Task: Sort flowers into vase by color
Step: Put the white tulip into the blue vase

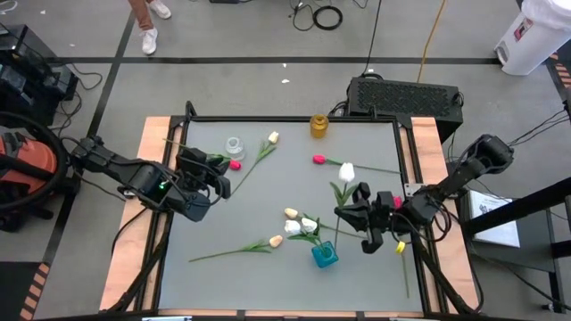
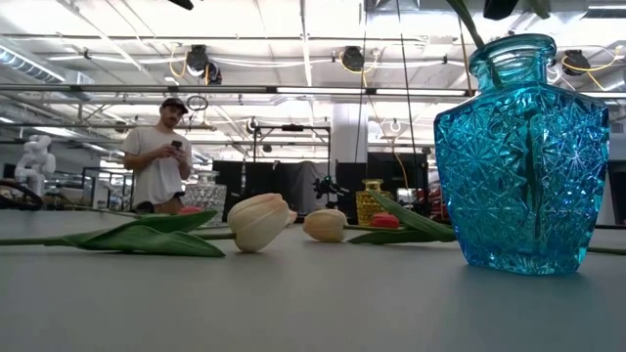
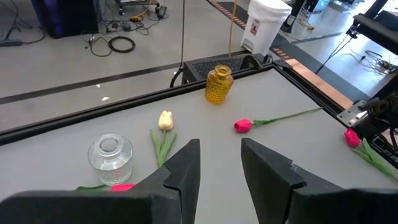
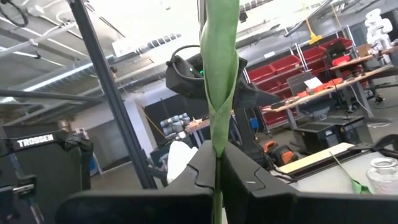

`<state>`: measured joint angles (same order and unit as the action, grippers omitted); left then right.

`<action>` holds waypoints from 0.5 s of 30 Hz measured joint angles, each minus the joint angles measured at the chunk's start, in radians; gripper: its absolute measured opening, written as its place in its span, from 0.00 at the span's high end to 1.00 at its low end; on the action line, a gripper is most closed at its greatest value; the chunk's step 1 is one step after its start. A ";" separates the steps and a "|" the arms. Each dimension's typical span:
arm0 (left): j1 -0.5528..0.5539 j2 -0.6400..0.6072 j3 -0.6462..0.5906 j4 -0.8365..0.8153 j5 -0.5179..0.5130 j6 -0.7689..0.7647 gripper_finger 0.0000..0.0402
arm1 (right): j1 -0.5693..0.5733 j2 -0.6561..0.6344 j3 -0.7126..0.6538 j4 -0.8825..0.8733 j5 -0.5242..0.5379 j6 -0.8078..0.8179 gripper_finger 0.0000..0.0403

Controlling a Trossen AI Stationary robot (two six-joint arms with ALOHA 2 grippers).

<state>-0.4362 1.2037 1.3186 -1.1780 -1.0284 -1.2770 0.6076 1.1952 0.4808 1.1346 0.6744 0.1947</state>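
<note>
My right gripper (image 1: 350,212) is shut on a white tulip (image 1: 346,171), just beyond the blue vase (image 1: 324,256), which holds white tulips (image 1: 308,225). Its stem and leaf (image 4: 221,74) rise past the fingers. My left gripper (image 1: 223,185) hovers open and empty at the table's left, near the clear vase (image 1: 235,145) and a red tulip (image 1: 235,164). A yellow vase (image 1: 318,126) stands at the far edge. Lying flat on the table are cream tulips (image 1: 273,137) (image 1: 291,213) (image 1: 275,241) and a red tulip (image 1: 318,160). My right gripper pinches the white tulip's green stem and wrapped leaf (image 4: 216,146) between its two fingers, well below the head. The fingers slant upward and the stem runs up along them. The flower is lifted clear of the table, its head upward.
A red tulip (image 1: 397,201) and a yellow tulip (image 1: 401,247) lie by the right arm at the table's right edge. A person (image 2: 161,156) stands beyond the far side. The near left of the table (image 1: 214,285) is bare.
</note>
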 joint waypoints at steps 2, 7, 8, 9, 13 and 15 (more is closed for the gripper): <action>0.000 0.000 0.000 0.001 0.003 0.000 0.69 | -0.006 0.003 0.000 -0.001 0.002 0.003 1.00; 0.000 0.000 0.000 0.003 0.004 0.000 0.69 | -0.019 0.017 0.000 -0.002 0.005 0.037 1.00; 0.000 0.000 0.000 0.003 0.004 0.000 0.69 | -0.019 0.022 0.000 -0.006 0.005 0.048 1.00; 0.000 0.000 0.000 0.003 0.004 0.000 0.69 | -0.019 0.028 0.000 -0.002 0.005 0.058 1.00; 0.000 0.000 0.000 0.003 0.004 0.001 0.69 | -0.019 0.051 0.000 -0.002 0.004 0.074 1.00; 0.000 0.000 0.000 0.003 0.004 0.001 0.69 | -0.019 0.056 0.000 -0.001 0.004 0.074 1.00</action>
<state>-0.4362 1.2041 1.3186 -1.1751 -1.0248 -1.2759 0.5884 1.2513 0.4812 1.1335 0.6788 0.2687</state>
